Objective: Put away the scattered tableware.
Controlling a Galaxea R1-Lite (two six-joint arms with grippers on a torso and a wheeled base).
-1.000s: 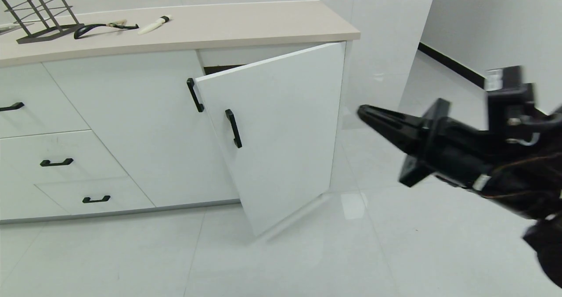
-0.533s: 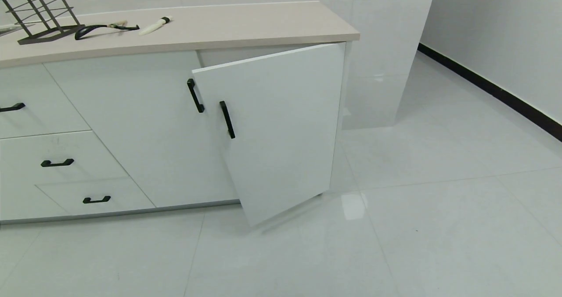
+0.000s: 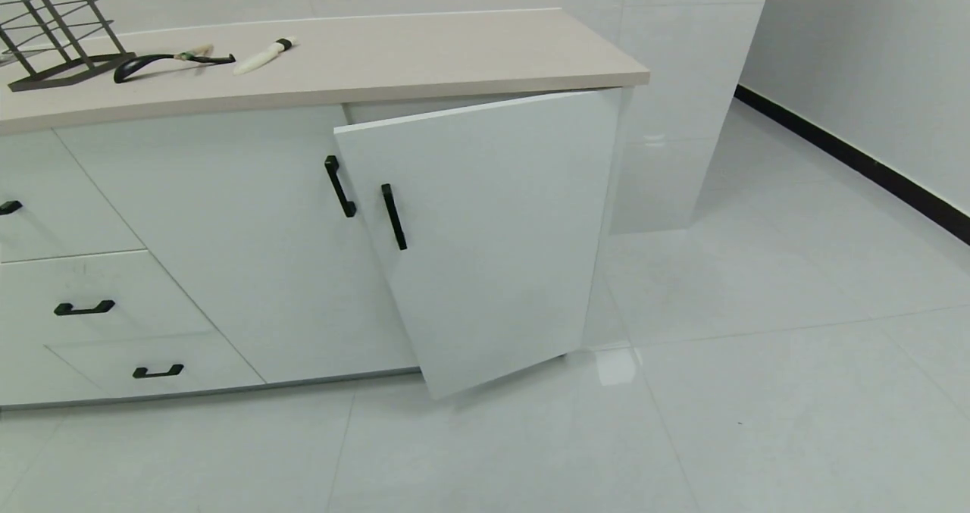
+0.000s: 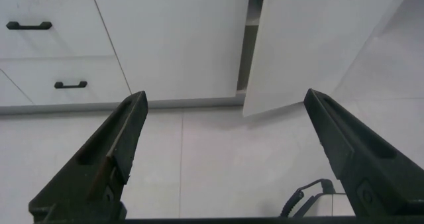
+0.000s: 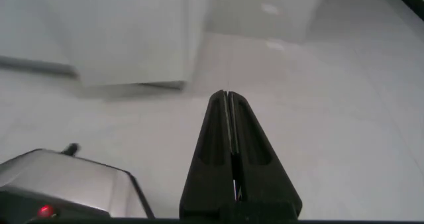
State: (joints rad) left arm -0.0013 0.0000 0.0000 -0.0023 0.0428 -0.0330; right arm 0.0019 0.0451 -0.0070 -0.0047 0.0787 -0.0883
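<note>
left gripper [image 4: 225,95] spread wide, right gripper [image 5: 227,95] pinched closed.

You see a white cabinet [image 3: 227,233] across the left half, its door [image 3: 500,233] ajar at centre under a beige counter [image 3: 424,51]. Glossy pale floor [image 3: 758,392] tiles fill the lower right. A black baseboard [image 3: 856,163] lines the wall [image 3: 856,51] at upper right.
</note>
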